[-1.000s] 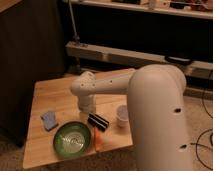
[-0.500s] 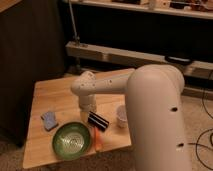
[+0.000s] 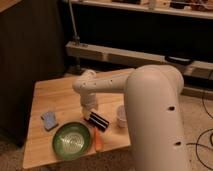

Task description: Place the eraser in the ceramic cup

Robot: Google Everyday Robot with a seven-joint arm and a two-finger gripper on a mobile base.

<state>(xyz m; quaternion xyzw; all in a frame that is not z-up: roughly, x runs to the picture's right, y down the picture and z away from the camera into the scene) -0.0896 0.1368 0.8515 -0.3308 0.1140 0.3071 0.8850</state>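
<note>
The eraser (image 3: 98, 121), a black block with pale stripes, lies flat on the wooden table (image 3: 52, 95) near its middle. The ceramic cup (image 3: 120, 116), small and white, stands upright just to the eraser's right, partly behind my arm's large white link. My gripper (image 3: 88, 113) points down from the wrist (image 3: 88, 87) and sits right at the eraser's left end. I cannot tell whether it touches the eraser.
A green round plate (image 3: 72, 140) lies front left of the eraser. An orange stick (image 3: 98, 139) lies just to the right of the plate. A small blue sponge (image 3: 49, 120) lies at the left. Dark shelving (image 3: 140, 50) stands behind the table.
</note>
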